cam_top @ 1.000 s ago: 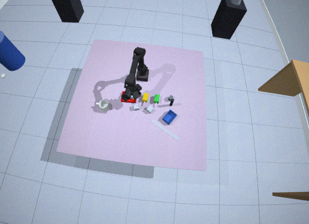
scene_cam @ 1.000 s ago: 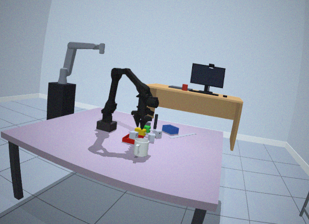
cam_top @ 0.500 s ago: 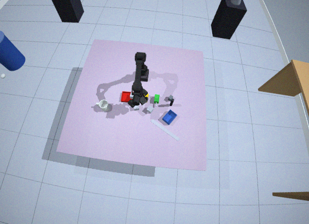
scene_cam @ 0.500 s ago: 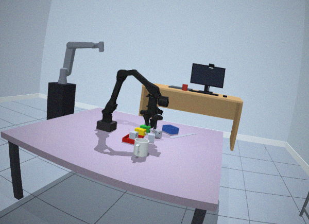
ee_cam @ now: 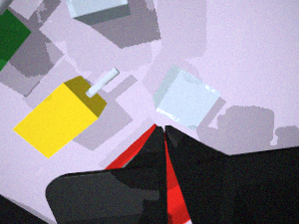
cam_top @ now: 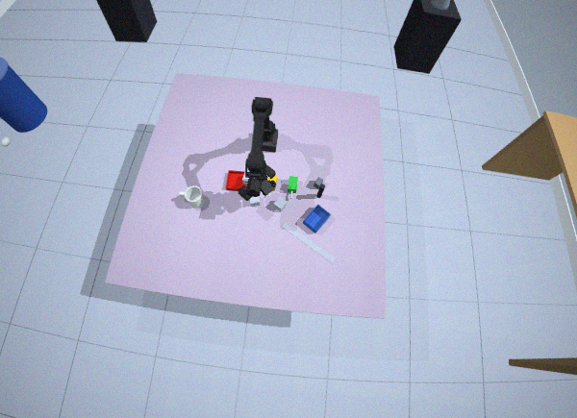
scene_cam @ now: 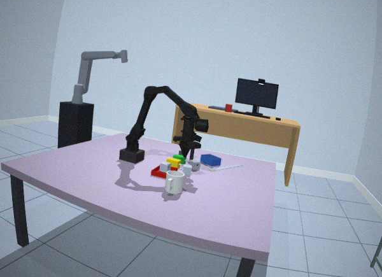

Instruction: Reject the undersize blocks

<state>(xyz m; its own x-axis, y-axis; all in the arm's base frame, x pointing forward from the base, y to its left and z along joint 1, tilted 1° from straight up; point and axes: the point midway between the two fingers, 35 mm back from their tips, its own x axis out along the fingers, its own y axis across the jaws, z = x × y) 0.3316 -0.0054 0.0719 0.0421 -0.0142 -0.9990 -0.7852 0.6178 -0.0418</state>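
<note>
The black parallel-jaw gripper [cam_top: 256, 192] [scene_cam: 185, 156] [ee_cam: 163, 131] is pointed downward near the yellow block [cam_top: 273, 179] [scene_cam: 173, 162] [ee_cam: 57, 119], its fingers brought together on nothing.

A black robot arm [cam_top: 258, 135] [scene_cam: 147, 108] arches over the table [cam_top: 240, 264] [scene_cam: 143, 194], its elbow bent high and its forearm sloping down to the wrist [cam_top: 256, 166] [scene_cam: 188, 124], as its claw [cam_top: 255, 192] [scene_cam: 185, 156] [ee_cam: 163, 131] points downward above the surface, both dark fingers drawn together at the tips with nothing gripped.
</note>
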